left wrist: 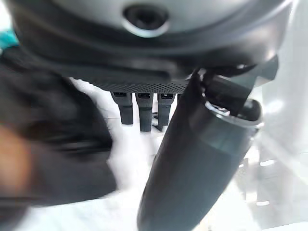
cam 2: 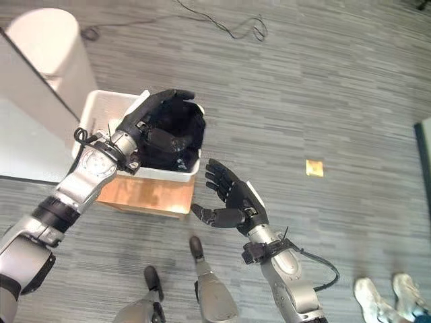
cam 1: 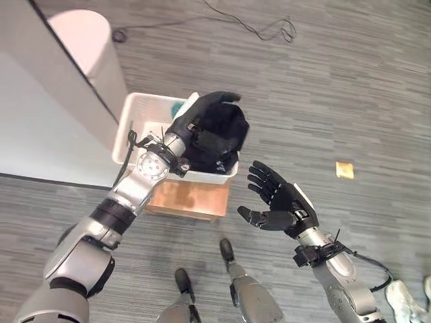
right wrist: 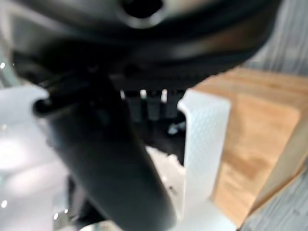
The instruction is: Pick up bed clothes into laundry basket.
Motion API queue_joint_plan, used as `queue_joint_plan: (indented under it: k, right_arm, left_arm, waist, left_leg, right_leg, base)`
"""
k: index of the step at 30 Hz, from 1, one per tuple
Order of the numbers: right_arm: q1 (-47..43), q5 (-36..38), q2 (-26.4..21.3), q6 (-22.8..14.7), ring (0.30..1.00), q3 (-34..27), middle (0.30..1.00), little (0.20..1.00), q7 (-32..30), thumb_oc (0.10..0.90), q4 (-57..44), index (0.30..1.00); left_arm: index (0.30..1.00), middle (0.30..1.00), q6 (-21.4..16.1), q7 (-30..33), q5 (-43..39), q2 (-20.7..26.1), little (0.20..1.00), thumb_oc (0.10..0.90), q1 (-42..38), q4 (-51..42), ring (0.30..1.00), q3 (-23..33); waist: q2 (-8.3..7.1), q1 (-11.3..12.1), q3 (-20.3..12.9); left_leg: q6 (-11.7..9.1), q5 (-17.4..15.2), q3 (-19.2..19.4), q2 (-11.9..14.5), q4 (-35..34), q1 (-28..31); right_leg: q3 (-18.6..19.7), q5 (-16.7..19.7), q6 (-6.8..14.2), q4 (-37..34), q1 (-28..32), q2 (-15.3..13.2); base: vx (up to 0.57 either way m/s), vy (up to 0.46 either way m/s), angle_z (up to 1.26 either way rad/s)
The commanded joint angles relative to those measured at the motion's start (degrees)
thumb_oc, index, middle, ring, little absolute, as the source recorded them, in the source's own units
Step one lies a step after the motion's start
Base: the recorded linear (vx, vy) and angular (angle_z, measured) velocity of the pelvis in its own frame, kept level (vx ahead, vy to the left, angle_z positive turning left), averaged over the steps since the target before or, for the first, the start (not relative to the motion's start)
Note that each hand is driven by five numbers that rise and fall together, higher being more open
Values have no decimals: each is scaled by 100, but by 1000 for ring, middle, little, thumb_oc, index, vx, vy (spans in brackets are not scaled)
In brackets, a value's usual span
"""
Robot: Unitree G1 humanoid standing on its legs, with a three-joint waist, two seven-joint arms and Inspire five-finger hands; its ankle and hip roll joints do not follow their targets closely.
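Observation:
A white laundry basket (cam 1: 128, 128) stands on a wooden box (cam 1: 188, 198). A black garment (cam 1: 229, 131) lies heaped in its right end, draping over the rim. My left hand (cam 1: 195, 128) hovers over the basket right beside that garment; in the left wrist view its fingers (left wrist: 139, 110) are loosely extended with nothing between them and the thumb, and the dark cloth (left wrist: 48, 144) lies off to the side. My right hand (cam 1: 279, 202) is open, palm facing left, above the floor to the right of the basket and holds nothing.
A teal item (cam 1: 178, 108) peeks out at the basket's far side. A white partition (cam 1: 40, 128) and a pale cylinder (cam 1: 87, 47) stand to the left. A small yellow tag (cam 1: 345, 169) lies on the grey floor. A person's shoes (cam 2: 397, 293) show at the lower right.

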Motion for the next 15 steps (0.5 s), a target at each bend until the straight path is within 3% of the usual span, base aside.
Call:
queue_joint_plan:
  k: [1, 4, 5, 8, 9, 11, 12, 15]
  right_arm:
    - [194, 32, -63, -505, 900, -337, 900, 900, 181, 800, -570, 900]
    - [242, -34, -23, -441, 900, -428, 900, 900, 245, 800, -568, 900]
    - [242, -34, -25, -441, 900, -426, 900, 900, 245, 800, -568, 900]
    - [310, -70, 57, -421, 900, -560, 900, 900, 262, 800, -563, 900]
    - [434, -94, 99, -390, 900, -642, 900, 900, 301, 800, -544, 900]
    - [509, -142, 108, -370, 900, -689, 900, 900, 326, 800, -531, 900]
    - [651, -271, 128, -321, 900, -788, 900, 900, 321, 800, -432, 900]
    - [861, -297, 177, -269, 900, -851, 900, 900, 327, 800, -337, 900]
  left_arm:
    - [900, 900, -805, -151, -492, 59, 900, 800, -494, 197, 900, 350]
    - [900, 900, -835, -512, -1228, 37, 900, 800, 561, -578, 900, 1018]
    - [900, 900, -833, -512, -1227, 37, 900, 800, 566, -581, 900, 1021]
    - [900, 900, -747, -844, -1759, -195, 900, 800, 1758, -1129, 900, 1593]
    - [900, 900, -645, -1062, -1924, -342, 900, 800, 2499, -1304, 900, 1845]
    - [900, 900, -587, -1142, -1946, -420, 900, 800, 2876, -1332, 900, 1902]
    - [900, 900, -497, -1241, -2005, -651, 900, 800, 3538, -1216, 900, 2039]
    - [900, 900, -351, -1283, -2236, -988, 900, 800, 4030, -962, 900, 2084]
  waist:
    - [69, 16, -752]
    - [150, 171, -967]
    - [151, 167, -967]
    - [190, 310, -1088]
    - [202, 348, -1174]
    - [199, 381, -1223]
    - [205, 440, -1291]
    - [200, 483, -1364]
  left_leg:
    - [-16, -238, -454, -77, 60, -103]
    - [2, -299, -619, -101, 60, 121]
    - [2, -299, -621, -101, 60, 122]
    - [25, -340, -743, -114, 60, 267]
    - [36, -358, -783, -127, 62, 333]
    - [40, -360, -817, -140, 67, 357]
    - [46, -359, -902, -157, 96, 368]
    - [68, -362, -970, -172, 112, 384]
  right_leg:
    - [-308, -1209, 598, 240, 570, -384]
    - [-466, -1400, 537, 404, 821, -414]
    - [-469, -1401, 537, 405, 823, -415]
    - [-541, -1540, 478, 584, 947, -435]
    - [-603, -1589, 448, 603, 1044, -442]
    - [-629, -1605, 435, 589, 1097, -443]
    - [-649, -1627, 428, 571, 1160, -446]
    - [-691, -1662, 410, 583, 1218, -458]
  base:
    - [31, -14, 54]
    - [47, -17, 36]
    - [39, -15, 30]
    - [27, -15, 13]
    - [20, -22, 15]
    - [18, -22, 22]
    - [9, -23, 29]
    - [10, -25, 18]
